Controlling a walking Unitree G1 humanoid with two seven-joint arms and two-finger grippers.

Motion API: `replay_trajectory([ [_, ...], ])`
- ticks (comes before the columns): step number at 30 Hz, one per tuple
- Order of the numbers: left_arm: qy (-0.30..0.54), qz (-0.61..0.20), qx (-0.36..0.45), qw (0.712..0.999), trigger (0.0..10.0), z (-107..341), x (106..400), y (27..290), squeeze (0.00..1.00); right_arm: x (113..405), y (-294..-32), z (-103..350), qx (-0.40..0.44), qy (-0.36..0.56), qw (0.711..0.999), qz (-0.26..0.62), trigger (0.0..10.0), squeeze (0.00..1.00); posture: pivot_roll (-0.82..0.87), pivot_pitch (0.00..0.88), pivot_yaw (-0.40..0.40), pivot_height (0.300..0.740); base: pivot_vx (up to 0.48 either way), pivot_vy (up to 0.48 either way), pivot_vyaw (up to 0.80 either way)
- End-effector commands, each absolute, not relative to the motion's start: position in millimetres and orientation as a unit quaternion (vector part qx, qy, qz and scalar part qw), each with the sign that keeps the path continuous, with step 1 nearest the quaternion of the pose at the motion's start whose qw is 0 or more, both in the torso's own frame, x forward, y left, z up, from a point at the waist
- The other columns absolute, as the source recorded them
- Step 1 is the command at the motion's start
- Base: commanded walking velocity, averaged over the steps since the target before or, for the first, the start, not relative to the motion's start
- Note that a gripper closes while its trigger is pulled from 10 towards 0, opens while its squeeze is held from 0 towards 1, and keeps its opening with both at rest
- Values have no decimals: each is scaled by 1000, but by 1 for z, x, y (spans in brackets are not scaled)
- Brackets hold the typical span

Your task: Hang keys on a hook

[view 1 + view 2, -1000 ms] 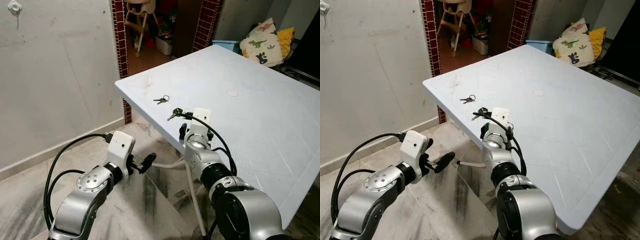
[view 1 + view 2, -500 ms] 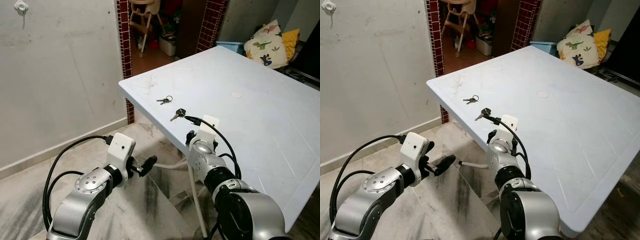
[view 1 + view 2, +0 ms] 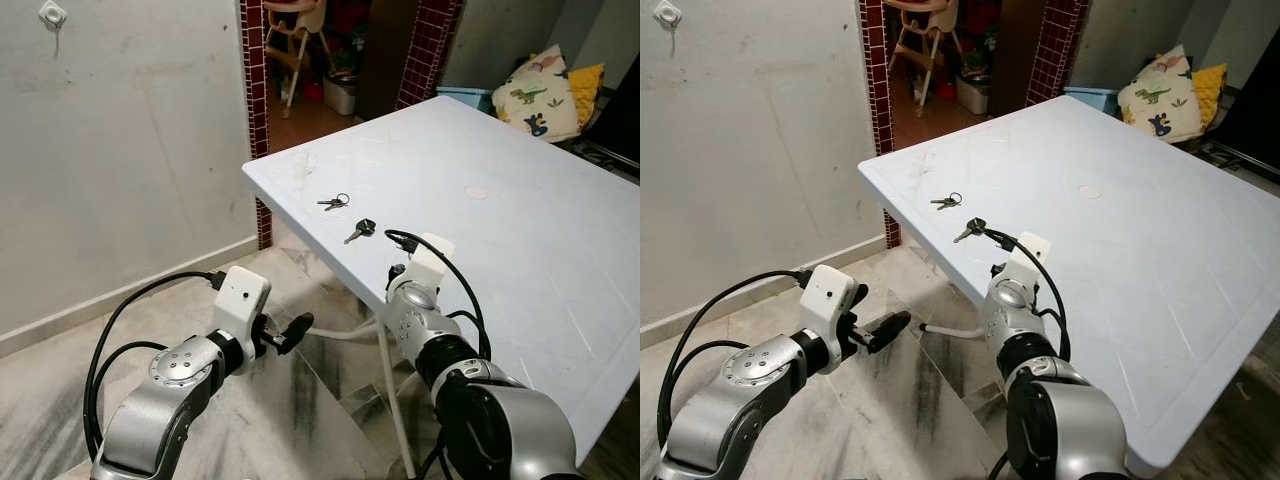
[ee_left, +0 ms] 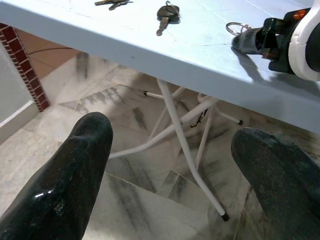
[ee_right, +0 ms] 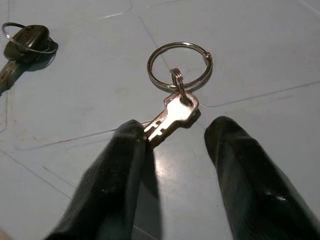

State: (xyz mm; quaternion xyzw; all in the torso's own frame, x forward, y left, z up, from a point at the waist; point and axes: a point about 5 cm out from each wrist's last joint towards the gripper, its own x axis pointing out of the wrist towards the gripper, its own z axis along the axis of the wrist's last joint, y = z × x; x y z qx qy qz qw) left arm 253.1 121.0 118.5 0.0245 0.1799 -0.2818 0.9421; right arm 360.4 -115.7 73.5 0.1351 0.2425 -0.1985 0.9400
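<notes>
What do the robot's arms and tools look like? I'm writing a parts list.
Both arms are silver metal with black joints. Each wrist carries a white camera box fed by a looping black cable. The left tool and right tool each have two long, rounded, glossy black fingers.

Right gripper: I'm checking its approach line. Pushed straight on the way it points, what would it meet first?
Probably the silver key on its ring, lying on the white table just ahead of the open right gripper; one finger looks nearly against it.

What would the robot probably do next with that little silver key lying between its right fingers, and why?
Probably close the right gripper on the small silver key on a round metal ring. Its black fingers stand open on either side of the blade, which lies flat on the pale blue table, not yet held.
</notes>
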Motion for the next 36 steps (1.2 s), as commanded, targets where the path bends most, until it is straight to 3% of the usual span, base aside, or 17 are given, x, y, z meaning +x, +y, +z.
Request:
replay_trajectory([
  [1, 179, -292, 28, 939, 10000, 121, 252, 118, 0, 345, -129, 49, 134, 292, 919, -229, 0, 0, 259, 0, -47, 740, 0, 0, 0],
  [11, 175, -297, 26, 938, 10000, 123, 253, 115, 0, 346, -131, 50, 121, 288, 922, -229, 0, 0, 259, 0, -47, 740, 0, 0, 0],
  [26, 134, -380, 30, 915, 10000, 137, 253, 93, 0, 344, -131, 48, 118, 288, 923, -227, 0, 0, 250, 0, -39, 740, 0, 0, 0],
  [36, 116, -377, 31, 918, 10000, 140, 259, 92, 0, 354, -121, 63, 83, 250, 947, -186, 0, 0, 232, 0, -37, 740, 0, 0, 0],
])
